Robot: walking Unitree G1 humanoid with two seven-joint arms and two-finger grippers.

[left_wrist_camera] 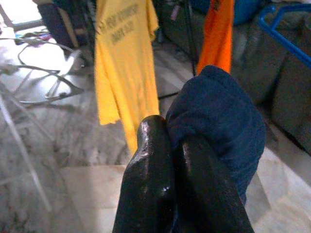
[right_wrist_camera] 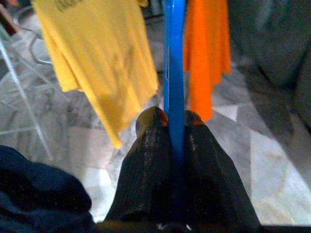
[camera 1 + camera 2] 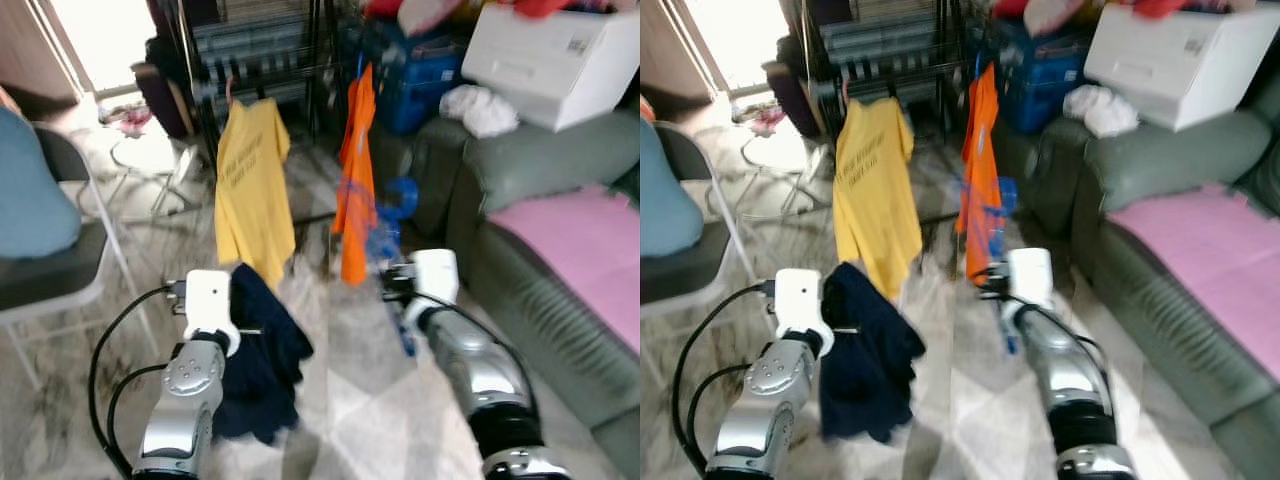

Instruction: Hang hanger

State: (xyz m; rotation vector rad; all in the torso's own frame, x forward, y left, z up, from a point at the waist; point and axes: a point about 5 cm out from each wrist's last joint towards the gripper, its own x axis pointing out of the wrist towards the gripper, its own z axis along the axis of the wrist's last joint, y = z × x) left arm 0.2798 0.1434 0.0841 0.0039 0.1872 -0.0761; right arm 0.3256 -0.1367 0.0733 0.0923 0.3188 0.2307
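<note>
Marble floor before a drying rack (image 3: 260,60): left gripper (image 1: 177,145) pinches a navy garment (image 3: 260,350), right gripper (image 2: 176,121) clamps the blue hanger (image 2: 174,58); dressing the hanger likely comes next.

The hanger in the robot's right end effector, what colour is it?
Blue; the hanger shows best in the right wrist view.

This is a lived-in home, a sitting room doubling as a laundry corner. A grey-green sofa (image 3: 560,230) with a pink cover (image 3: 580,240) stands on the right, piled with a white box (image 3: 550,60) and blue bin (image 3: 425,80). A black drying rack (image 3: 260,60) carries a yellow T-shirt (image 3: 252,190) and an orange garment (image 3: 355,190) over a marble-patterned floor (image 3: 360,390). A folding chair (image 3: 60,270) stands on the left.
</note>
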